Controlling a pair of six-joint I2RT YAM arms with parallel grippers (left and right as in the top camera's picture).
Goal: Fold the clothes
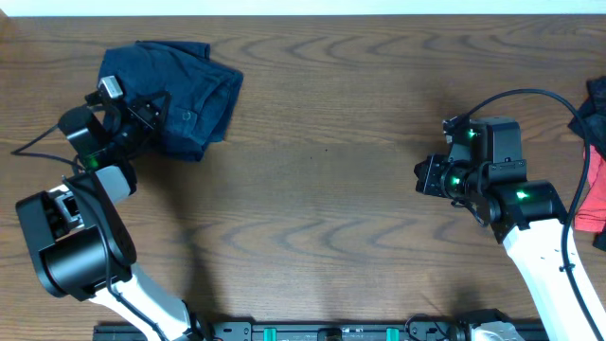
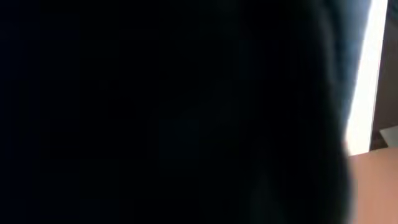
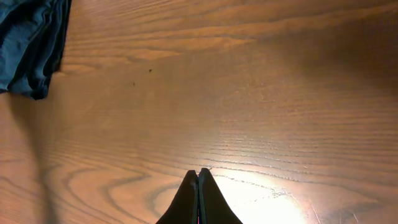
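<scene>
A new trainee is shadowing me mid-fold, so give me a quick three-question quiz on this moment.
1. True or false: the right end effector is shut and holds nothing.
2. Which one is at the navy shorts? A) the left end effector B) the right one
3. Fill in: seen from overhead, a red garment lies at the table's ____ edge.
Key: 1 true; 2 A; 3 right.

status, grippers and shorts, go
Left gripper at shorts, jaws hidden. Right gripper shut, empty, over table. Red garment at right edge.
</scene>
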